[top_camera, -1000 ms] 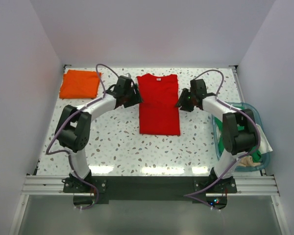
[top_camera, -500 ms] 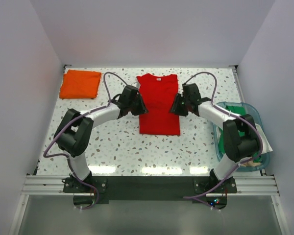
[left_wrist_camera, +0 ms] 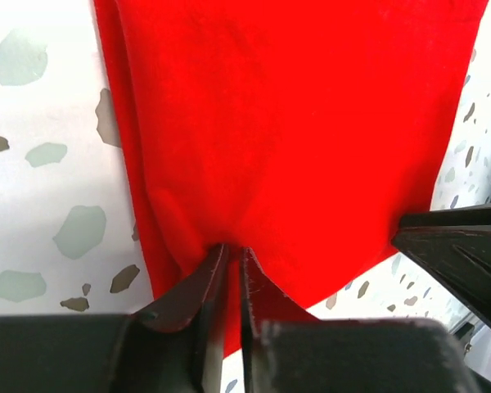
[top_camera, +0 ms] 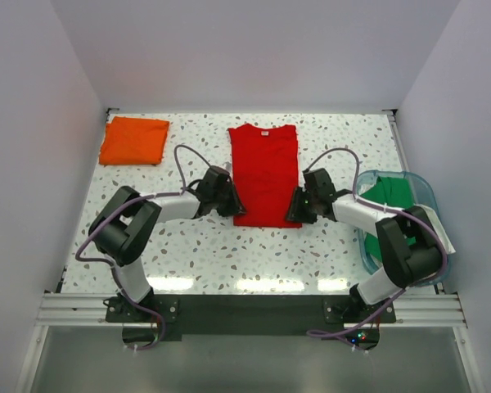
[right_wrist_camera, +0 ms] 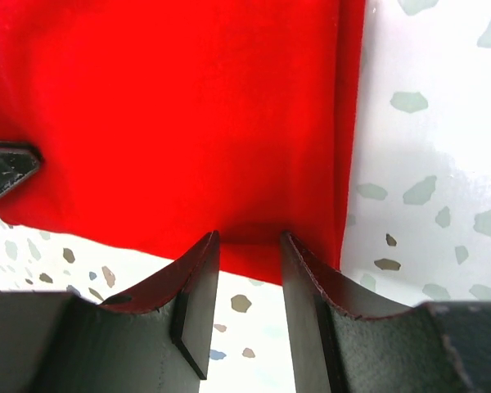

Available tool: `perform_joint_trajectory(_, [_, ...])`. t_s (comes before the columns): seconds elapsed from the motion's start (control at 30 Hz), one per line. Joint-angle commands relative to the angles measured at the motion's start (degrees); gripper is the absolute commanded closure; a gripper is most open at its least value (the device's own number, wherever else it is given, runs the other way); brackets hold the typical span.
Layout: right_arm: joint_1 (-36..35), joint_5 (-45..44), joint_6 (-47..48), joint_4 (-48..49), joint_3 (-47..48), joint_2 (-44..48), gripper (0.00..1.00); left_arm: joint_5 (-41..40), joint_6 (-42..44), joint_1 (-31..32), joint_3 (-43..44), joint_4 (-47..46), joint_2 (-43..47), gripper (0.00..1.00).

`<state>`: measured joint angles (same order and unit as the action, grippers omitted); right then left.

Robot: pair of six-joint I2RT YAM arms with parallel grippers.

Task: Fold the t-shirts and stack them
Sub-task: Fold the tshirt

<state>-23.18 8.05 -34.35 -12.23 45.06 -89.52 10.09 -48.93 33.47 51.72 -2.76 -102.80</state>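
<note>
The speckled desk point(top_camera: 196, 246) carries everything I have to work with. My landmark is the red t-shirt point(top_camera: 264, 172), which lies flat on it with its sides turned in to make a long strip, collar at the far end and hem toward the arm bases. Right of the red shirt's hem stands a translucent teal tub point(top_camera: 421, 184) with the green t-shirt point(top_camera: 389, 195) bunched inside it. Well to the left of the red shirt's collar sits the orange t-shirt point(top_camera: 133, 140), already folded into a flat square.

The left claw point(left_wrist_camera: 229, 270) is at the red shirt's hem-left corner. Its fingers are almost together, and cloth puckers into the slit between them, but I read it as not yet pinching the shirt. The right claw point(right_wrist_camera: 250, 246) is at the hem-right corner with its fingers partly apart, straddling the hem edge and gripping nothing yet. A small white neck label point(top_camera: 263, 129) marks the collar.

The cloth looks light, limp and easily creased, so I judge it will sag and drag unless both hem corners are lifted together. Those two corners are where I'd take hold.

I count three t-shirts, one each of red, orange and green, plus one tub and two claws.
</note>
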Motion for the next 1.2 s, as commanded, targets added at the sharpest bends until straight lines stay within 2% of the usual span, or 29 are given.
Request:
perform_joint_trajectory(0.0, [0.2,-2.3,-0.1,0.4,-2.1,2.4,0.60,-1.3,0.9,0.3,-1.5,0.2,2.8,0.82])
perform_joint_trajectory(0.23, [0.2,-4.2,-1.2,-3.7,-2.6,9.8,0.60,-3.0,2.8,0.0,-2.1,5.6,10.1,0.59])
perform_joint_trajectory(0.33, [0.6,-6.6,-1.3,-4.6,-3.7,12.7,0.59,-3.5,3.0,0.0,-3.4,6.5,13.1,0.52])
perform_joint_trajectory(0.57, [2.2,-5.7,-1.3,-3.4,-6.6,12.3,0.60,-2.4,1.6,-0.1,-9.4,4.5,15.5,0.52])
perform_joint_trajectory(1.17, [2.2,-5.2,-2.1,0.4,-8.1,8.0,0.60,-0.7,-1.4,0.0,-12.4,-2.9,9.6,0.55])
